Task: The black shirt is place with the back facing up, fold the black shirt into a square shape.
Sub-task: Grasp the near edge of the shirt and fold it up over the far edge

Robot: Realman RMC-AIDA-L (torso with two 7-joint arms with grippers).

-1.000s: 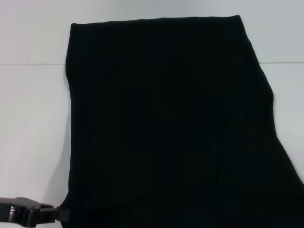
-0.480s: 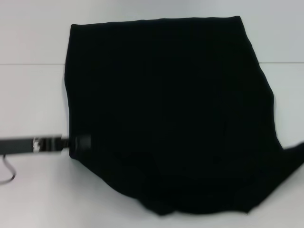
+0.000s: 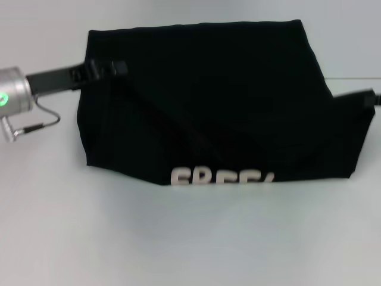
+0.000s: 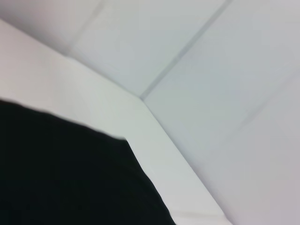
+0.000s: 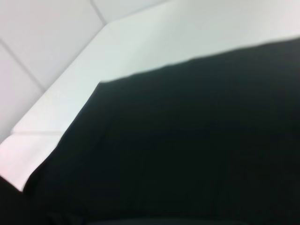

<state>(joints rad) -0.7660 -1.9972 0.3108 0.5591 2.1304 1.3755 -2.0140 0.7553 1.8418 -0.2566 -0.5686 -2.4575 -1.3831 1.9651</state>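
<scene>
The black shirt (image 3: 226, 95) lies on the white table (image 3: 178, 238), its near part lifted and folded back toward the far edge. White lettering (image 3: 221, 177) shows upright along the near fold. My left gripper (image 3: 116, 67) is shut on the shirt's left corner near the far left edge. My right gripper (image 3: 368, 97) holds the right corner at the right rim of the head view. The shirt fills part of the left wrist view (image 4: 61, 173) and most of the right wrist view (image 5: 187, 140).
The left arm's silver wrist (image 3: 13, 96) with a green light and a loose cable hangs over the table at the left. A table seam (image 3: 351, 78) runs across at the far right. A pale wall (image 4: 211, 70) rises behind the table.
Both grippers have carried the shirt's near edge up and toward the far edge. The fold line has moved back and the white lettering has come into sight.
</scene>
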